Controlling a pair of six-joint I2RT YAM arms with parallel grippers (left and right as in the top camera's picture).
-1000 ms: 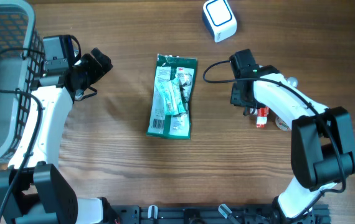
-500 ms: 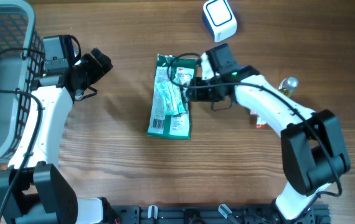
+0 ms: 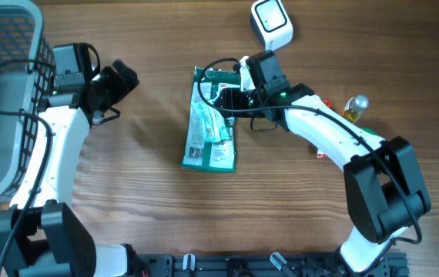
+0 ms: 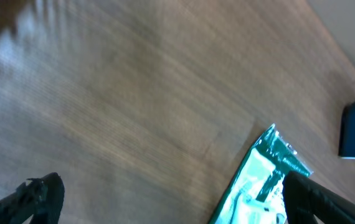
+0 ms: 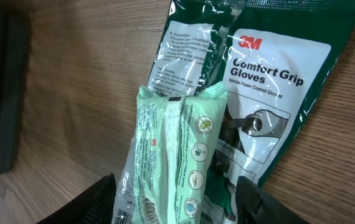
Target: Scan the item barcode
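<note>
The glove pack [image 5: 271, 93] lay flat on the wooden table [image 3: 142, 192], near its middle. Its green and white face read "3M Comfort Grip Gloves", with "Nitrile Foam Coated Gloves" beneath in small type. A block of fine print on the pack's clear panel was too small for you to read. A pale green packet [image 5: 171, 162] lay lengthwise on top of the pack, showing a column of round pictograms. At the pack's end farthest from the scanner there was what looked like a barcode label [image 3: 195, 154], though the overhead view was too coarse to be sure.

Your right gripper [image 5: 177, 205] hung over the pack's scanner-side end. Its fingers stood apart, one to each side of the pale packet, gripping nothing. The white and blue scanner [image 3: 271, 23] sat just beyond the pack's top corner, apart from it.

Your left gripper [image 4: 171, 205] hovered well to the left of the pack, jaws spread wide and empty. Farther from the pack on that side stood the grey wire basket [image 3: 8, 46]. To the pack's right, past your right arm, a small gold-capped bottle [image 3: 354, 106] lay on the table.
</note>
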